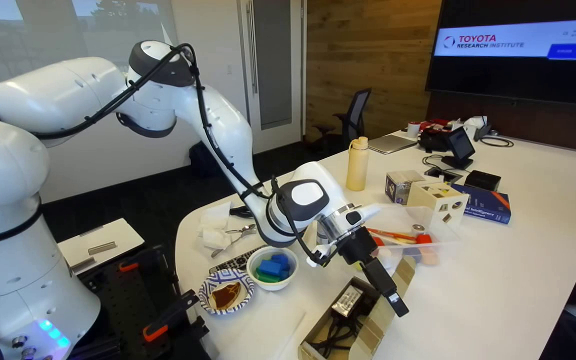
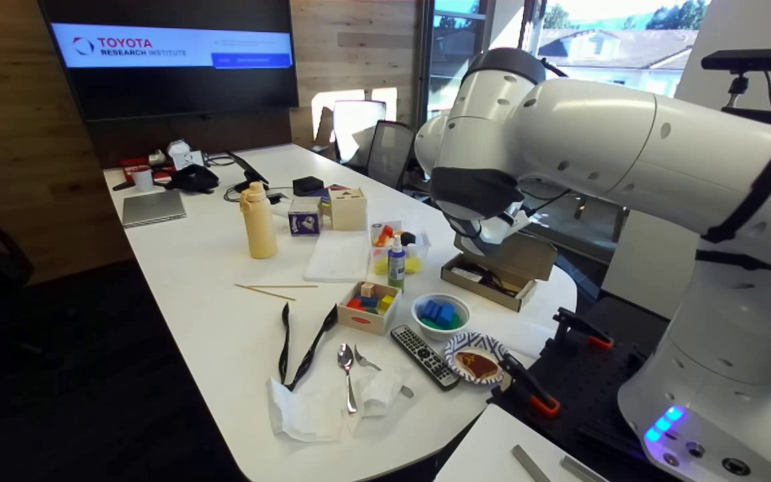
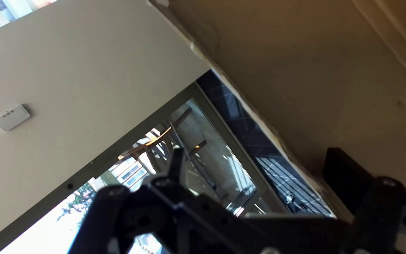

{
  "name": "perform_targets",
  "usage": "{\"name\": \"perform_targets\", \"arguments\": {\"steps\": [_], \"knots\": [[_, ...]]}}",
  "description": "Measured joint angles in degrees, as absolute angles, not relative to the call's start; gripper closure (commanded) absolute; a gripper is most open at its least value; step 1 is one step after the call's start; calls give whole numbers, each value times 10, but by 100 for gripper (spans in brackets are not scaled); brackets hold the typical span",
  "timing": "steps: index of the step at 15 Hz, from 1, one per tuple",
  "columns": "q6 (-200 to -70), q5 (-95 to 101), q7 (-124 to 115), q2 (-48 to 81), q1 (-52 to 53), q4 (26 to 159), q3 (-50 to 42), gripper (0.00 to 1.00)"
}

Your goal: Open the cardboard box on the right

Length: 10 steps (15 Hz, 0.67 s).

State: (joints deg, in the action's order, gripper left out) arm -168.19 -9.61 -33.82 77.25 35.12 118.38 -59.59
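Observation:
The cardboard box (image 1: pixel 320 330) lies near the table's edge with its top open, and it also shows in an exterior view (image 2: pixel 482 290). Its lid (image 1: pixel 372 327) stands raised along one long side in both exterior views (image 2: pixel 523 256). A black power adapter with a white label (image 1: pixel 347 301) and its cable lie inside. My gripper (image 1: pixel 397 302) is at the lid, and a black finger crosses the lid's upper edge. In the wrist view the jaws (image 3: pixel 257 162) are spread wide. One finger is in front of the cardboard, which fills the upper right. Whether it touches cannot be told.
A clear plastic tray (image 1: pixel 408 240) with red items is close behind the gripper. A bowl of blue and green blocks (image 1: pixel 272 286) and a patterned paper plate (image 1: pixel 209 301) stand beside the box. A spray bottle (image 2: pixel 396 264) and small wooden box (image 2: pixel 362 321) are nearby.

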Motion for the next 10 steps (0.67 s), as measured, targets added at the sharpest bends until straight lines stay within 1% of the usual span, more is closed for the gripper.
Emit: {"name": "perform_targets", "arguments": {"steps": [10], "knots": [[-1637,-96,-339,773,288,1126,-591,0]]}}
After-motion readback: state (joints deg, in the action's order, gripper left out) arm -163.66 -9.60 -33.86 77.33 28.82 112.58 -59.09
